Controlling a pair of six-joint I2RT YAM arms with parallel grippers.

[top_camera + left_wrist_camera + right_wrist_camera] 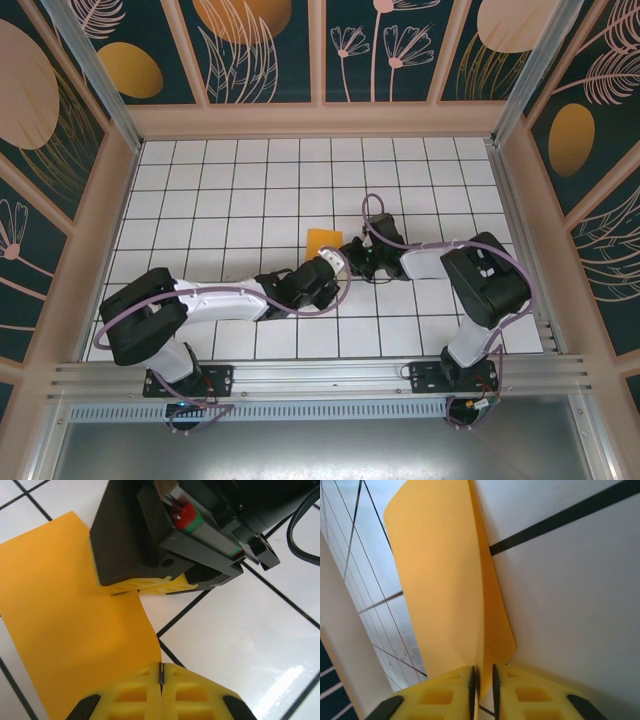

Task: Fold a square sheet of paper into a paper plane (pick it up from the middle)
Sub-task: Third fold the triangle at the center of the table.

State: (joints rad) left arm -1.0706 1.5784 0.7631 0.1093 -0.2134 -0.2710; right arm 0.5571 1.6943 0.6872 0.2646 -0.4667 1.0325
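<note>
On the white tiled table (200, 190), the left gripper (161, 674) pinches shut on the paper (65, 625) corner. The right gripper (482, 677), jaws narrowly apart, straddles its folded edge running straight ahead.

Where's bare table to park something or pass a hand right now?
Free: the far tile rows along the back wall; the left side between the left wall and left arm; the far right corner beyond the right arm. Crowded: centre, where both arms meet at the paper.
</note>
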